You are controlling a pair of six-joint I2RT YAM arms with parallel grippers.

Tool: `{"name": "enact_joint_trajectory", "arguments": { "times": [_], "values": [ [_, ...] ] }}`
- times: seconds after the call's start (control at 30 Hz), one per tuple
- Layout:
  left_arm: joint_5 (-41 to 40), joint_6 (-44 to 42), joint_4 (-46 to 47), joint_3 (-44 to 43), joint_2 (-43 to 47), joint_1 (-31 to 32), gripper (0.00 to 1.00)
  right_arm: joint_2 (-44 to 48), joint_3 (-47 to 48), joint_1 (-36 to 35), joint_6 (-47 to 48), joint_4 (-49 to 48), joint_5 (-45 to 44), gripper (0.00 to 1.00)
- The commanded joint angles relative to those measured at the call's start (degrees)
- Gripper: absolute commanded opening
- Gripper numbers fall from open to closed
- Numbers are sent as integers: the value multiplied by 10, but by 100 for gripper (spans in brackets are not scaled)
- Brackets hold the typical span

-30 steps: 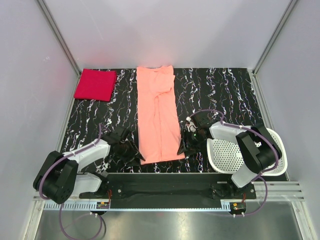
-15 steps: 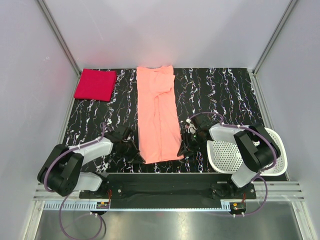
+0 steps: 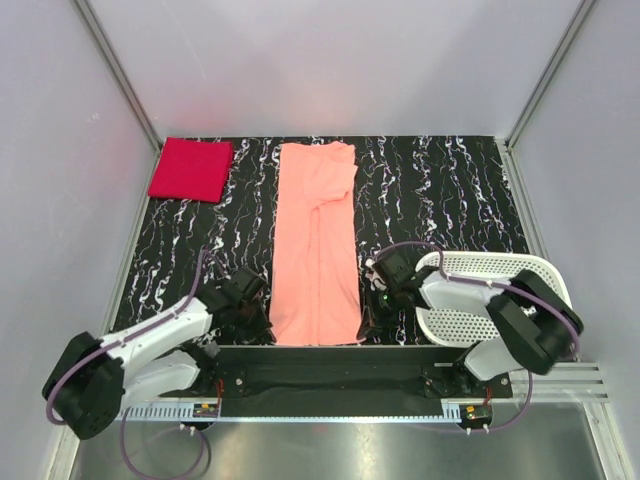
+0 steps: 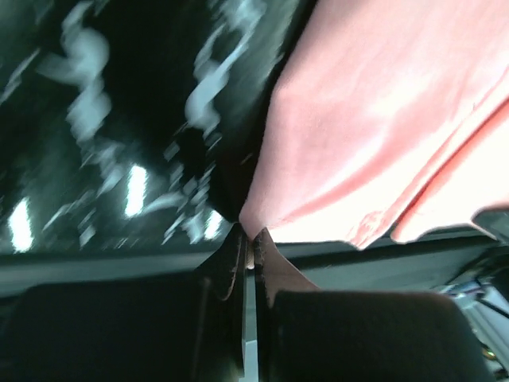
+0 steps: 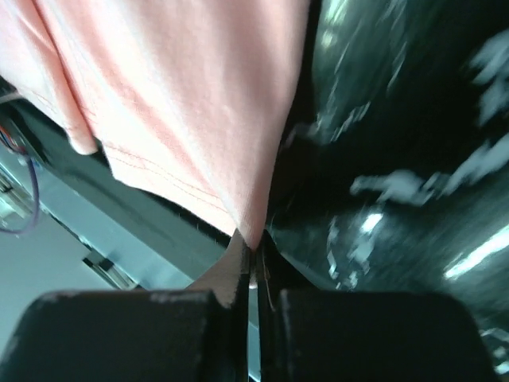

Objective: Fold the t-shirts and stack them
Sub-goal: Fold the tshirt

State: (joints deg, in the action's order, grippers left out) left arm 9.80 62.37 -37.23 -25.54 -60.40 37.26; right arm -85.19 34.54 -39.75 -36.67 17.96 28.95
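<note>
The salmon t-shirt (image 3: pixel 317 245) lies as a long strip down the middle of the black marbled table, its near hem at the front edge. My left gripper (image 3: pixel 262 330) is shut on the hem's near left corner (image 4: pixel 253 216). My right gripper (image 3: pixel 372 318) is shut on the near right corner (image 5: pixel 253 231). In both wrist views the pink cloth (image 4: pixel 374 127) (image 5: pixel 183 103) runs out from between closed fingers. The red t-shirt (image 3: pixel 191 168) sits folded in a neat rectangle at the far left corner.
A white perforated basket (image 3: pixel 520 290) stands at the near right, under the right arm. Metal frame posts and grey walls close off the left, right and back. The black base rail (image 3: pixel 320 365) runs along the front edge.
Both grippers have shut on the salmon shirt's near corners and drawn back toward the front edge. The shirt has slid nearer with them and its strip looks longer and straighter.
</note>
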Motion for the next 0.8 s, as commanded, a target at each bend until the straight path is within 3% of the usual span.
{"name": "enact_joint_trajectory", "arguments": {
  "times": [0.0,0.13,0.27,0.53,0.77],
  "values": [
    [-65,25,-114,16,62,22,0,78,-27,-32,-60,35,-42,0],
    [-57,46,-160,18,151,35,0,142,-48,-42,-91,57,-44,0],
    [-38,37,-164,-27,168,37,0,171,-35,-44,-96,84,-50,0],
    [-68,-28,-186,-212,14,20,0,80,124,-18,-44,157,-88,0],
    [-51,-173,-188,-383,-171,-97,0,-72,311,75,49,215,-55,0]
  ]
}}
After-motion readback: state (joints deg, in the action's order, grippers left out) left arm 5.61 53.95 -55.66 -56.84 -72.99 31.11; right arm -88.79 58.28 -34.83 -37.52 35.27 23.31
